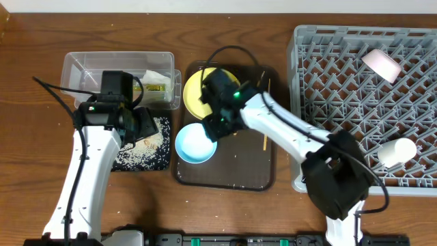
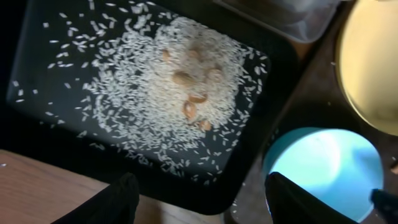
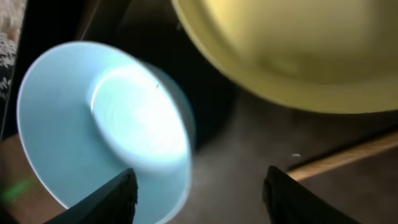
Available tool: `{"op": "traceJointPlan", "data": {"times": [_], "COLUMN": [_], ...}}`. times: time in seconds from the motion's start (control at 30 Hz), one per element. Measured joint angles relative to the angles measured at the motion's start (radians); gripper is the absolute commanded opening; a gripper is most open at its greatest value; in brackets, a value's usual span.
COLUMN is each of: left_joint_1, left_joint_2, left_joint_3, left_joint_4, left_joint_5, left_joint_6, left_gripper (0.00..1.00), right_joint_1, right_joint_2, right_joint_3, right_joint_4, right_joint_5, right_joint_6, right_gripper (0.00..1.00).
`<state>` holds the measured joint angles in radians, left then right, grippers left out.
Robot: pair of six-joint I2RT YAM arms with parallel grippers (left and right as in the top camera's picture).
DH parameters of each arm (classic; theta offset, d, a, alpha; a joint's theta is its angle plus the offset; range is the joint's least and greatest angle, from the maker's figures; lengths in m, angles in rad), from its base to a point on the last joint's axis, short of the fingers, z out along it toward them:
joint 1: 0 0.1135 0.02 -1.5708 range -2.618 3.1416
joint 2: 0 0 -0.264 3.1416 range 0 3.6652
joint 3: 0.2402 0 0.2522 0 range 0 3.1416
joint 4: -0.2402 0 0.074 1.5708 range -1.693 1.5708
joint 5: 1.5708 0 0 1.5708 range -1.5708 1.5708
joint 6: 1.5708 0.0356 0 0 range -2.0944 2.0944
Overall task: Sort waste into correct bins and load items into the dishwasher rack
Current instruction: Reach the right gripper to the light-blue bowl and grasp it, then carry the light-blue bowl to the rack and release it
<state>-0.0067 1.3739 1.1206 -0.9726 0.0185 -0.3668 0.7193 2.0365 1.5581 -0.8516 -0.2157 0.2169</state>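
My left gripper is open over the shallow black tray, which holds a heap of white rice with a few brown bits. My right gripper is open just above the light blue bowl, its left finger over the bowl's rim. The yellow plate lies behind it. Chopsticks lie on the brown tray. A green-and-yellow wrapper is in the clear tub. The pink-white bowl and the whitish cup are in the grey rack.
The dark brown serving tray sits between the black tray and the rack, with the plate, the bowl and the chopsticks on it. The clear tub stands behind the black tray. A few rice grains lie on the brown tray's edge.
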Motion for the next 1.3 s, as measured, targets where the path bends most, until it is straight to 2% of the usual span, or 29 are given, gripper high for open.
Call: {"op": "traceJointPlan", "data": {"times": [0.13,0.23,0.27,0.3,0.37,0.7,0.93,1.07,1.3], "left_joint_1": [0.006,0.006,0.006,0.006,0.006,0.006,0.006,0.006,0.006], "left_joint_2": [0.000,0.000,0.000,0.000,0.000,0.000,0.000,0.000,0.000], "left_joint_3": [0.000,0.000,0.000,0.000,0.000,0.000,0.000,0.000,0.000], "left_joint_4": [-0.003,-0.005,-0.005,-0.005,-0.006,-0.010,-0.011,-0.011,-0.012], "left_joint_5": [-0.004,-0.003,-0.004,-0.004,-0.004,-0.004,-0.004,-0.007,-0.008], "left_joint_6": [-0.002,-0.003,-0.003,-0.003,-0.003,-0.003,-0.003,-0.003,-0.003], "left_gripper": [0.68,0.68,0.68,0.68,0.68,0.68,0.68,0.68,0.68], "right_joint_1": [0.034,0.045,0.045,0.045,0.045,0.034,-0.069,-0.158,-0.283], "right_joint_2": [0.032,0.052,0.057,0.063,0.071,0.051,-0.152,-0.264,-0.274], "right_joint_3": [0.000,0.000,0.000,0.000,0.000,-0.002,-0.004,-0.002,-0.003], "right_joint_4": [-0.002,-0.001,-0.003,-0.005,-0.011,-0.013,0.034,0.151,0.408], "right_joint_5": [0.038,0.064,0.070,0.076,0.083,0.130,0.378,0.573,0.849], "right_joint_6": [0.036,0.061,0.072,0.078,0.092,0.103,0.075,-0.039,-0.323], "right_gripper": [0.47,0.27,0.15,0.09,0.01,0.01,0.01,0.01,0.01]}}
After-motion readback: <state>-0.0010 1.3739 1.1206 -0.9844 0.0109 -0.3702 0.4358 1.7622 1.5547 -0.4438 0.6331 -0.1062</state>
